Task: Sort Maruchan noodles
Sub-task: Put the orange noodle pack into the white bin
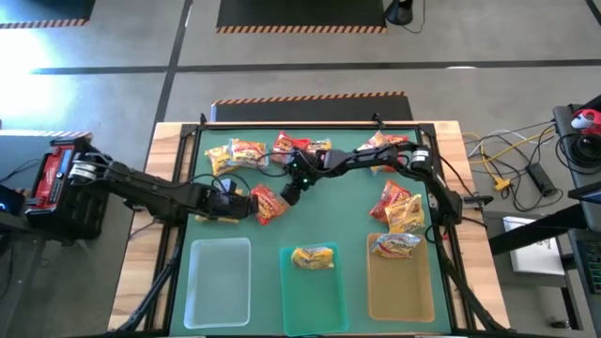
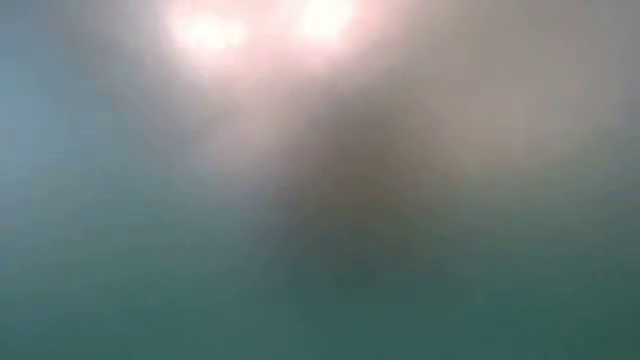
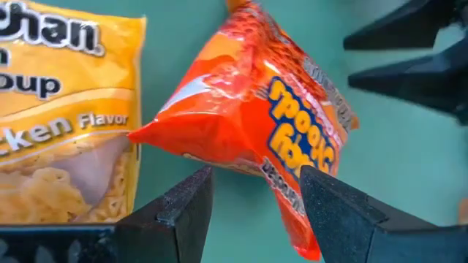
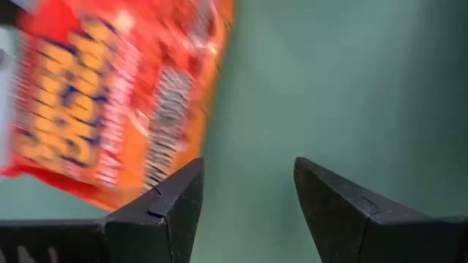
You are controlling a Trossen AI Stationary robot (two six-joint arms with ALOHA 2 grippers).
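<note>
here the crinkly red plastic noodle packet (image 3: 248, 109) is seen lying on the green mat (image 1: 347, 207), just ahead of the left gripper (image 3: 256, 193), jaws parted, nothing held. the right gripper (image 4: 248, 190), parted and empty, is close beside.

A: What do the arms look like?
B: Both are black, slim, jointed links. The left arm (image 1: 150, 188) runs from a base with silver and red parts.
A: And the right arm (image 1: 376, 158)?
B: It carries a small green light and pale bands at one joint.
A: The fingers (image 3: 183, 212)?
B: Black, matte, wedge-shaped, with angular notched edges.
</note>
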